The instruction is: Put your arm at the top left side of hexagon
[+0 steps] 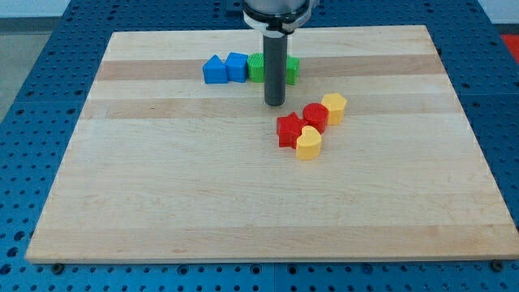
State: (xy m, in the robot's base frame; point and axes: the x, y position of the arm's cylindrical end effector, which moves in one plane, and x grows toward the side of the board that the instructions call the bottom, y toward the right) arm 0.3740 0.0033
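Upper centre of the frame, my tip (275, 104) rests on the wooden board (162, 186), touching no block. No jaws to report, it's a plain dark rod, so open or closed doesn't apply.

Just below and right of the tip sits a cluster: red star-like block (288, 130), red round block, yellow hexagon-looking block (315, 116) at the upper right end, and a yellow heart-shaped block (308, 143) at the lower end. These look touching or nearly so.

The yellow hexagon seems to be the task's target, though its shape is only a best guess at this size. The tip sits off its upper left, with a clear gap.

Step in hand, as I judge it: final approach, nearly done. Next move calls for a short nudge, if any, toward the hexagon's upper-left side without bumping the star.

Behind the rod, near the board's top edge: two blue blocks (225, 68) side by side, then two green blocks partly hidden by the rod. The arm's upper part is cut off by the frame top.
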